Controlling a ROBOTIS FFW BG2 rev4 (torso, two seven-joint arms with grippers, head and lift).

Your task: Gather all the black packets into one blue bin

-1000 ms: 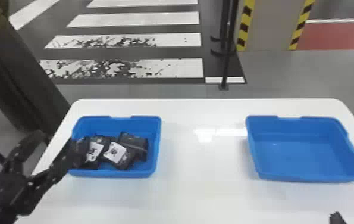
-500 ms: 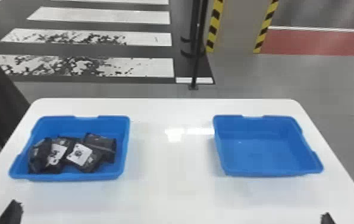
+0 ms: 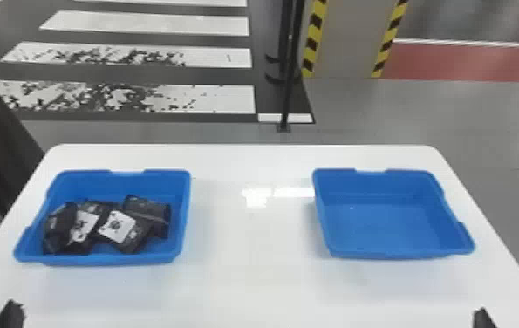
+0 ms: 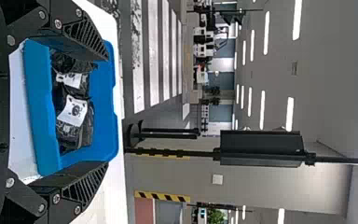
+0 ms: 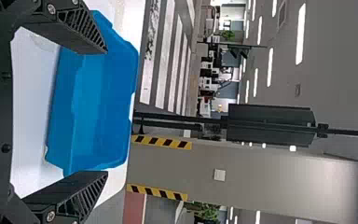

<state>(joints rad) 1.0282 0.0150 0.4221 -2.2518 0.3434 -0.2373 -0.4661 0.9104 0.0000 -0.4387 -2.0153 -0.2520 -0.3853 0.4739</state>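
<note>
- Back from the left bin (image 3: 179, 240), where it reached over the rim a second ago, the left arm (image 3: 9, 316) now shows at the head view's bottom edge. Both bins have slid leftward in that view, which suggests the head has turned.
- Head view: the black packets (image 3: 118, 227) lie bunched together in the left bin, toward its near side and partly overlapping. They are ahead of the left arm, which is clearly the nearer one; the right arm (image 3: 483, 319) waits before the right bin (image 3: 395, 254), on the far side of the white table (image 3: 249, 279) from them.
- Left wrist view: the left gripper (image 4: 107, 111) is wide, its fingers well apart, holding nothing. The left bin and its packets show through that gap, beyond the fingers, with the bin's long side running across from one finger toward the other.
- Right wrist view: the right gripper (image 5: 106, 112) is also spread wide with nothing in its grasp, facing the right bin.
- Every packet in sight already shares one bin, so the gathering looks finished. The next move probably needs no grasp, only both arms held away from the pile; another reach in could disturb it.
</note>
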